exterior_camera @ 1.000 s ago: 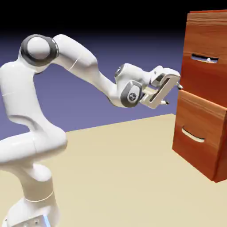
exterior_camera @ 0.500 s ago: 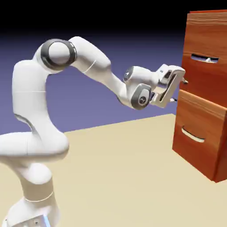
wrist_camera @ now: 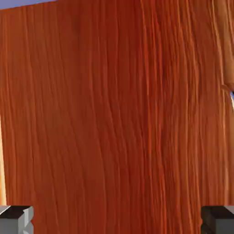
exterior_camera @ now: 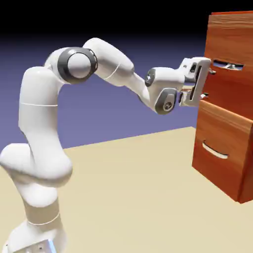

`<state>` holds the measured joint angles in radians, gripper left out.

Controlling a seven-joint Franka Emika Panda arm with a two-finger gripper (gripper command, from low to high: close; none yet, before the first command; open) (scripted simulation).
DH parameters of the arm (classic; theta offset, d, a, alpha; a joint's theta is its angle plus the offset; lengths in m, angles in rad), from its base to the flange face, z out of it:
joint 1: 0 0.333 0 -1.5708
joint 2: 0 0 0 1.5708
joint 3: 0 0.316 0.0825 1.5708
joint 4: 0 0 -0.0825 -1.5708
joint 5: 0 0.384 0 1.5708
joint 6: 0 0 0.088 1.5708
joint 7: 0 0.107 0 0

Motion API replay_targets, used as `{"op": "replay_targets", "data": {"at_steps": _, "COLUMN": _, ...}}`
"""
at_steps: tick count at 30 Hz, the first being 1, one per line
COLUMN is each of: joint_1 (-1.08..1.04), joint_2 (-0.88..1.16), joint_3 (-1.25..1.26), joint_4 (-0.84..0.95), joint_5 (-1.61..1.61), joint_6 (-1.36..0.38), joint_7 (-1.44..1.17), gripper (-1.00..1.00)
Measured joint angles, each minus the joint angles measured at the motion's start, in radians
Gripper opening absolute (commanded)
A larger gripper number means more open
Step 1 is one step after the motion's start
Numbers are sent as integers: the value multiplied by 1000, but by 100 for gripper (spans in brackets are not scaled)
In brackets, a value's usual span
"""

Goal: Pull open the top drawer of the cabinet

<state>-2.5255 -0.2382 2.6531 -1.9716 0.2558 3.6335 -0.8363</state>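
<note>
The cabinet (exterior_camera: 245, 163) stands at the exterior view's right, tall and reddish-brown. Its top drawer (exterior_camera: 242, 89) looks shut, with a thin silver bar handle (exterior_camera: 228, 64) over a dark slot. My gripper (exterior_camera: 208, 83) is right at the drawer front's left edge, left of and slightly below the handle, one finger above the other. It is open and holds nothing. In the hand view, wood grain of the top drawer (wrist_camera: 114, 105) fills the picture, and my gripper (wrist_camera: 117, 221) shows only as two grey fingertips (wrist_camera: 16, 219) far apart at the bottom corners. Only a sliver of the handle and its slot is in that view, at the right edge.
The lower drawer (exterior_camera: 232, 168) with a curved pale handle (exterior_camera: 215, 150) sits under the top one and juts out a little. The beige table (exterior_camera: 128, 197) spreads between the robot's base and the cabinet.
The arm has stretched to the right and risen; the gripper went from a short way off the cabinet to its front edge near the top drawer. The fingers stayed open.
</note>
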Motion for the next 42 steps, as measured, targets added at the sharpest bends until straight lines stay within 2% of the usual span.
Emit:
{"op": "replay_targets", "data": {"at_steps": 6, "joint_1": -208, "joint_2": 27, "joint_3": 217, "joint_4": 69, "joint_5": 21, "joint_6": 49, "joint_7": -129, "gripper": 0}}
{"op": "replay_targets", "data": {"at_steps": 8, "joint_1": -214, "joint_2": 28, "joint_3": 224, "joint_4": 71, "joint_5": 22, "joint_6": 50, "joint_7": -133, "gripper": 0}}
{"op": "replay_targets", "data": {"at_steps": 13, "joint_1": -259, "joint_2": -101, "joint_3": 234, "joint_4": 252, "joint_5": -5, "joint_6": -10, "joint_7": -88, "gripper": 0}}
{"op": "replay_targets", "data": {"at_steps": 14, "joint_1": -267, "joint_2": -123, "joint_3": 236, "joint_4": 282, "joint_5": -9, "joint_6": -20, "joint_7": -81, "gripper": -100}}
{"op": "replay_targets", "data": {"at_steps": 16, "joint_1": -267, "joint_2": -123, "joint_3": 236, "joint_4": 282, "joint_5": -9, "joint_6": -21, "joint_7": -81, "gripper": -100}}
{"op": "replay_targets", "data": {"at_steps": 21, "joint_1": -185, "joint_2": -30, "joint_3": 161, "joint_4": 131, "joint_5": -38, "joint_6": 27, "joint_7": -39, "gripper": -100}}
{"op": "replay_targets", "data": {"at_steps": 35, "joint_1": 123, "joint_2": -177, "joint_3": -347, "joint_4": 204, "joint_5": -361, "joint_6": -1, "joint_7": 469, "gripper": -100}}
{"op": "replay_targets", "data": {"at_steps": 39, "joint_1": 243, "joint_2": -181, "joint_3": -491, "joint_4": 175, "joint_5": -395, "joint_6": 3, "joint_7": 525, "gripper": -100}}
{"op": "replay_targets", "data": {"at_steps": 42, "joint_1": 350, "joint_2": -138, "joint_3": -575, "joint_4": 96, "joint_5": -366, "joint_6": 24, "joint_7": 475, "gripper": -100}}
